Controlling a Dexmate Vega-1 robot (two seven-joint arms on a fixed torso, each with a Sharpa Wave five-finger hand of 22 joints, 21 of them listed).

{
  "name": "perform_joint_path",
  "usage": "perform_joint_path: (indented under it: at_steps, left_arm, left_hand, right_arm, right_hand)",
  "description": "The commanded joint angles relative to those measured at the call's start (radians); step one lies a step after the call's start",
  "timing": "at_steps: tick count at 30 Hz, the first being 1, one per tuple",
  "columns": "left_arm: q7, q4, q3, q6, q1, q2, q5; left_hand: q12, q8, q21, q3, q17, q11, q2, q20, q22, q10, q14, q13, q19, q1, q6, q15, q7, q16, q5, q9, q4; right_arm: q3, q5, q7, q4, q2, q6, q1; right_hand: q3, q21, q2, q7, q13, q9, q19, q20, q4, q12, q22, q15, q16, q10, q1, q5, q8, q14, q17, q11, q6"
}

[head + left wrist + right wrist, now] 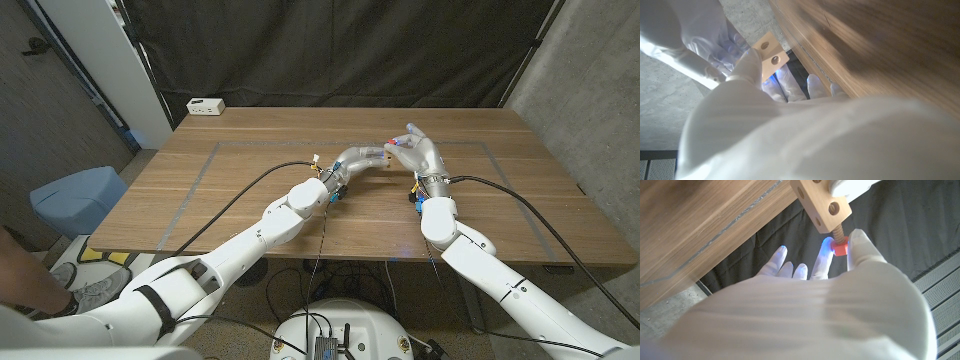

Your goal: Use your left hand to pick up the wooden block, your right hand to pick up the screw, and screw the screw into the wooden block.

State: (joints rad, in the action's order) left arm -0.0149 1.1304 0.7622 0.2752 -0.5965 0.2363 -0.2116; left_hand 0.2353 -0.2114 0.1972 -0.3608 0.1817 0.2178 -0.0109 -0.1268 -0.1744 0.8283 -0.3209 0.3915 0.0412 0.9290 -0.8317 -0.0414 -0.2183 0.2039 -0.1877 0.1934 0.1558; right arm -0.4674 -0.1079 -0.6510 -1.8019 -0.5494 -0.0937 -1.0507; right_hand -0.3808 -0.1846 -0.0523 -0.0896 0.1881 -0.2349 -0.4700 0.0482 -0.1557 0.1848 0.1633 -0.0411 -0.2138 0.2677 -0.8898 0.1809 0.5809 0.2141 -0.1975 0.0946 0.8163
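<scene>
Above the middle of the table, my left hand [360, 158] holds the pale wooden block [822, 202], which has round holes in its faces. In the left wrist view the wooden block [769, 52] sits between my left hand's [790, 135] fingers. The screw [840, 244] has a red head and a threaded shaft whose tip is in a hole on the block's end. My right hand [805, 310] pinches the red head between thumb and a finger. In the head view my right hand [422, 152] meets the left, with the red screw [392, 143] between them.
A white power strip [205, 105] lies at the table's [250, 215] far left corner. Grey tape lines mark a rectangle on the wood. A blue bin [75, 198] stands on the floor at the left, near a person's shoe [92, 295].
</scene>
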Motion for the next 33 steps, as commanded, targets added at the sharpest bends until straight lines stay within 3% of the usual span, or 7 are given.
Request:
perform_joint_path:
  at_steps: [1,33]
  left_arm:
    - [0.001,0.006,0.001,0.0,-0.004,0.0,0.0]
    - [0.003,0.019,0.001,-0.009,-0.008,0.003,-0.001]
  left_hand:
    - [-0.001,-0.003,0.002,-0.004,0.002,0.002,-0.008,-0.002,-0.005,0.01,-0.011,0.006,0.001,0.001,-0.029,-0.058,0.0,-0.004,-0.008,0.003,-0.005]
    - [-0.002,-0.003,0.002,-0.003,0.002,0.002,-0.009,-0.003,-0.005,0.011,-0.012,0.007,0.001,0.002,-0.03,-0.058,0.0,-0.004,-0.008,0.003,-0.004]
  right_arm:
    - [0.003,0.002,-0.002,-0.003,-0.002,0.002,-0.005]
    - [0.01,0.011,-0.001,0.004,-0.005,0.016,-0.015]
  right_hand:
    - [0.006,-0.001,0.011,-0.001,0.005,-0.002,0.001,0.056,0.002,0.006,0.003,-0.074,0.002,0.001,-0.001,0.003,0.004,-0.003,-0.003,0.0,0.002]
    - [0.007,-0.002,0.011,-0.002,0.005,-0.003,0.0,0.054,0.001,0.006,0.003,-0.074,0.003,0.0,-0.002,0.004,0.007,-0.003,-0.003,0.0,0.004]
